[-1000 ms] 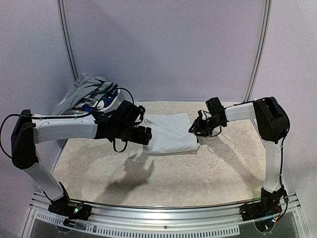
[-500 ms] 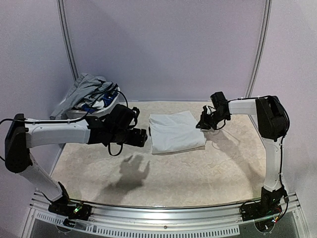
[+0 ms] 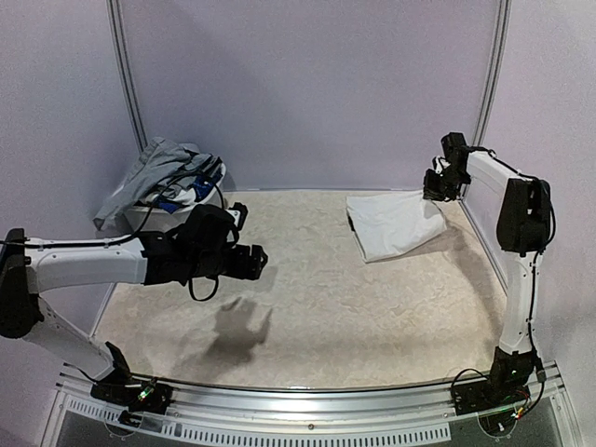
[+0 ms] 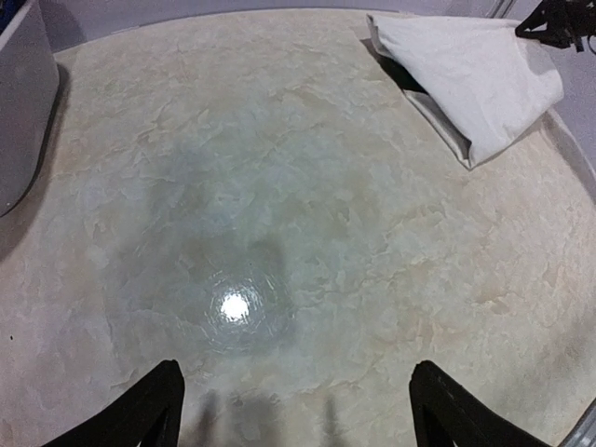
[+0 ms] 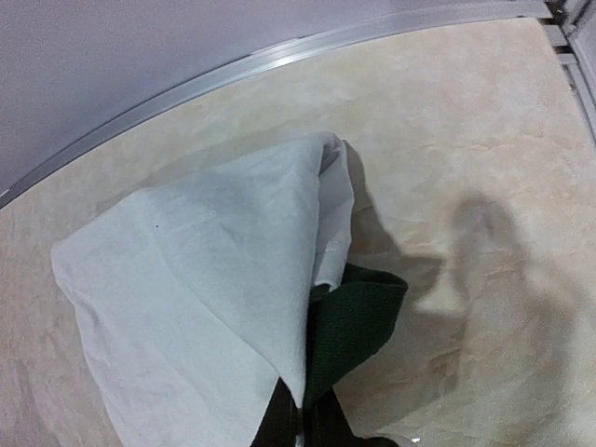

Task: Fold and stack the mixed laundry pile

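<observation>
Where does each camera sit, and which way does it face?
Top external: above and behind the bases, facing down over the table; the left arm and right arm show.
Left wrist: on the left arm, facing down at the table; its open jaws show at the bottom.
Right wrist: on the right arm, facing down along its shut jaws, which pinch the white T-shirt.
Shared: all three show that T-shirt.

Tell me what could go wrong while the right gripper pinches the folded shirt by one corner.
1. The right gripper pinches only one corner of the folded shirt; pulling may open the fold, and the green sleeve already sticks out.
2. The shirt lies close to the far right corner of the table, so it might bunch against the wall.
</observation>
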`<state>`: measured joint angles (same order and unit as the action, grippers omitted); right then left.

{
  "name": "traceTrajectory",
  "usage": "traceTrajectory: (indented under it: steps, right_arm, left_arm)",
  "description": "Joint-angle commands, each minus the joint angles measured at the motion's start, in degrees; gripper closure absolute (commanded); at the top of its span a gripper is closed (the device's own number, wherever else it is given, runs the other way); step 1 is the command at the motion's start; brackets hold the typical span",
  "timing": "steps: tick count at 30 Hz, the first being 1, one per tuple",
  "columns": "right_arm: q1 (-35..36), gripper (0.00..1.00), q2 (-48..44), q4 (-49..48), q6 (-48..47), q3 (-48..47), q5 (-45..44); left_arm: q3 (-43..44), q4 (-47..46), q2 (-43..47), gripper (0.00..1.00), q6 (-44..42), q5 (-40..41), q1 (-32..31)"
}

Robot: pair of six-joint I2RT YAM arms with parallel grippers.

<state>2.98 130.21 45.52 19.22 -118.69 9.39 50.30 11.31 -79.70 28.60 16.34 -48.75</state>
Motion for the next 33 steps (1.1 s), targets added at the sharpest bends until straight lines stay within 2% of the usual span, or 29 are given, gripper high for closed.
traceTrajectory:
  steps: [1,9,20,21,23,26,29,33]
  right_arm:
    - [-5.58,1.0,5.17,4.76,-1.88,-6.62,-4.84]
    - [-11.33,1.0,10.41,4.3,0.02,-15.06,-6.29]
    - [-12.03,1.0,14.35,-1.06,-3.9,-19.93,-12.05]
    - [-12.03,0.94,14.65,-1.65,-4.07,-19.99,-11.97]
    - [-11.99,0.7,15.08,-2.22,-4.1,-20.2,-12.77]
    - [-12.11,0.49,14.95,-2.0,-3.96,-20.87,-14.85]
    - [-12.21,0.4,13.53,-1.72,-3.37,-21.4,-15.76]
    - [-12.21,0.33,8.38,-1.46,-2.04,-21.4,-15.39]
  left_arm:
    - [-1.34,-2.0,1.13,0.15,-0.13,0.06,-0.55]
    - [-2.21,-2.71,0.8,0.15,-0.46,0.12,-0.55]
    - [-1.38,-3.58,-1.98,0.15,0.16,-0.64,-0.55]
    - [-1.35,-3.62,-2.12,0.15,0.18,-0.64,-0.55]
    - [-1.26,-3.57,-2.19,0.15,0.18,-0.49,-0.55]
    - [-1.03,-3.37,-2.13,0.15,0.21,-0.41,-0.55]
    - [-0.86,-2.9,-1.99,0.15,0.23,-0.06,-0.55]
    - [-0.91,-2.77,-1.65,0.15,0.32,0.08,-0.55]
